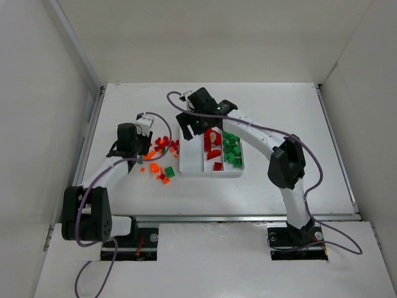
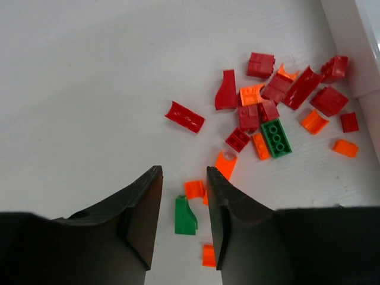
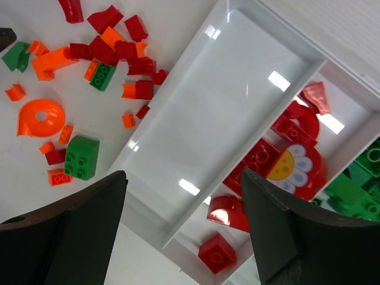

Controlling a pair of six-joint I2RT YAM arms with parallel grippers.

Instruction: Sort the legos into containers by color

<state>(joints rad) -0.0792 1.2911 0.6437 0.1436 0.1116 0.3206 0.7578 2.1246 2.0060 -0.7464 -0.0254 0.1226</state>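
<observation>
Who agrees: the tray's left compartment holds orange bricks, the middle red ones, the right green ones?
The left compartment is empty, as the right wrist view shows; the orange bricks lie loose on the table. The middle does hold red ones, the right green ones.

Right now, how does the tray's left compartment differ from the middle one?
The left compartment is empty, bare white floor; the middle compartment holds dark red legos, including a flower-printed piece. The left compartment faces the loose pile; the middle compartment sits between it and the green legos. Both are long, narrow sections of one white tray.
</observation>
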